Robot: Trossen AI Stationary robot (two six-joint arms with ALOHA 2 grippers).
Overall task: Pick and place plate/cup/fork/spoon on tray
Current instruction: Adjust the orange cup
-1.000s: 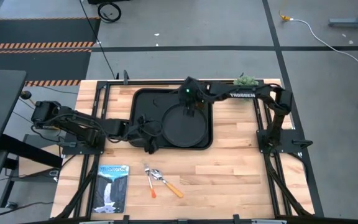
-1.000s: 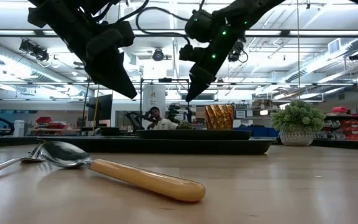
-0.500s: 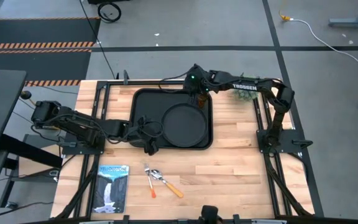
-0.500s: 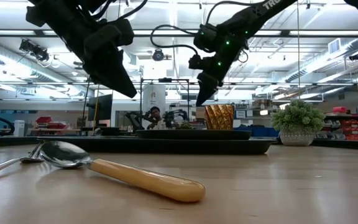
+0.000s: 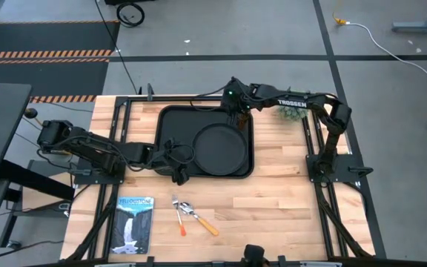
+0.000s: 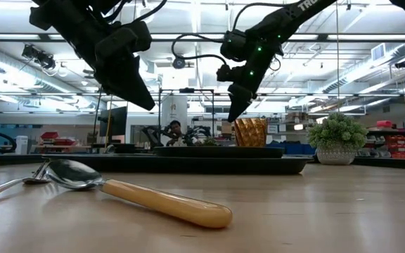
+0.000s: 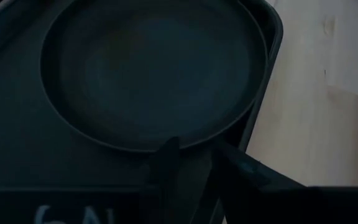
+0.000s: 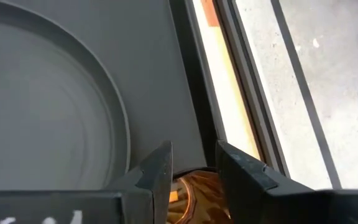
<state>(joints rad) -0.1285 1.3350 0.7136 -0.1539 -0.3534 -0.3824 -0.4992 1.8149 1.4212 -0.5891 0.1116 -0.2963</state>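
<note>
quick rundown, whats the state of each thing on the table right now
tray: flat on the table, holding the plate and cup
plate: flat in the tray, empty
cup: upright in the tray's far right corner
spoon: lying on the table, off the tray
fork: lying beside the spoon, off the tray
right gripper: open above the cup
left gripper: open, empty, at the plate's rim

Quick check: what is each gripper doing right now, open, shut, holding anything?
Left gripper: open, empty, above the tray beside the plate.
Right gripper: open, empty, just above the cup.
</note>
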